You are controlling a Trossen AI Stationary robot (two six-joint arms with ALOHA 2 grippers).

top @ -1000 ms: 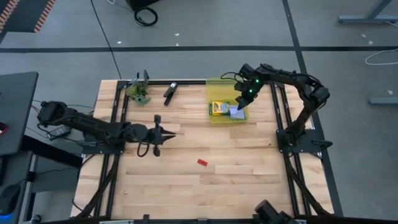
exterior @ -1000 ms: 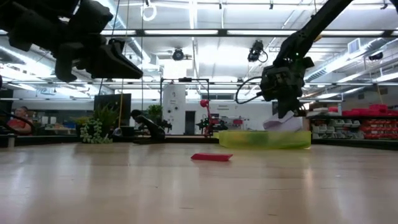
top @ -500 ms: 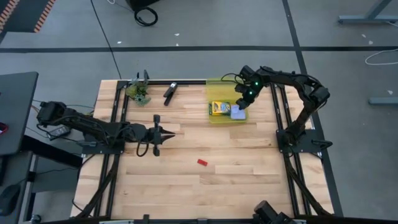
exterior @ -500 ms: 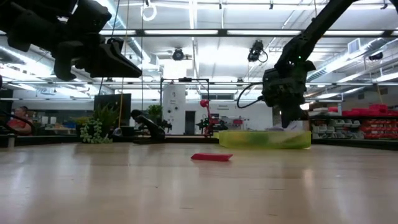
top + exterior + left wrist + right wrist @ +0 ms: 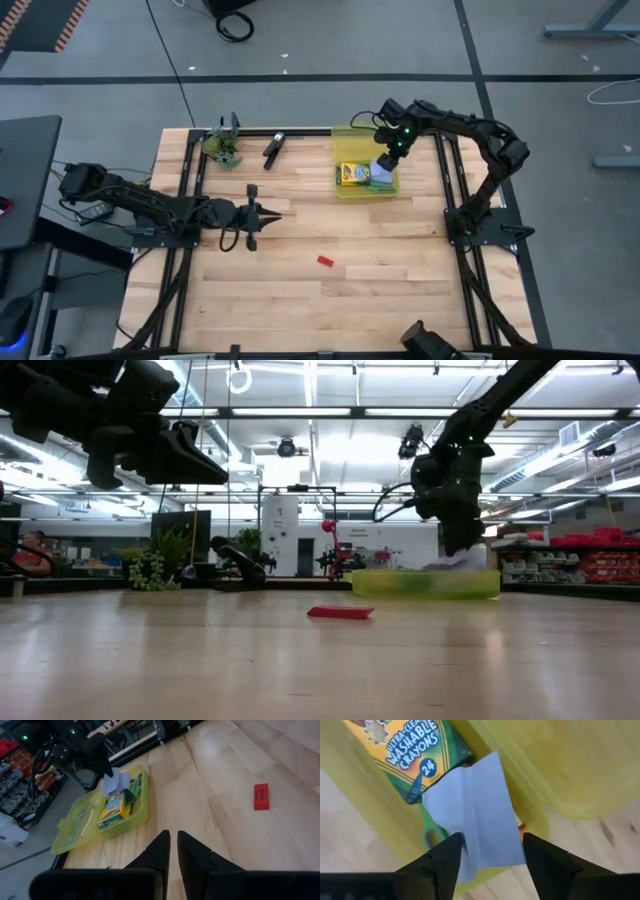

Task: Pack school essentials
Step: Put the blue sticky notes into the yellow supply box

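One light-blue square paper pad (image 5: 475, 815) sits between the right gripper's (image 5: 490, 851) spread fingers over one translucent yellow-green plastic tray (image 5: 352, 134) holding one yellow-green crayon box (image 5: 351, 173); one small red piece (image 5: 325, 261) lies on the wooden surface (image 5: 300, 310); left gripper's (image 5: 281, 214) fingers closed, empty.

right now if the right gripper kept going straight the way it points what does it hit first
Most likely the light-blue pad, directly between the right gripper fingers, lying beside the crayon box in the yellow-green tray; depth is unclear.

Two dark jointed arms, black cables looped along links; green indicator lights on right arm's wrist

The counter (image 5: 400, 290) lies open around the tiny red piece (image 5: 324, 261); the yellow tray (image 5: 345, 133) and right gripper (image 5: 383, 163) crowd its far edge.
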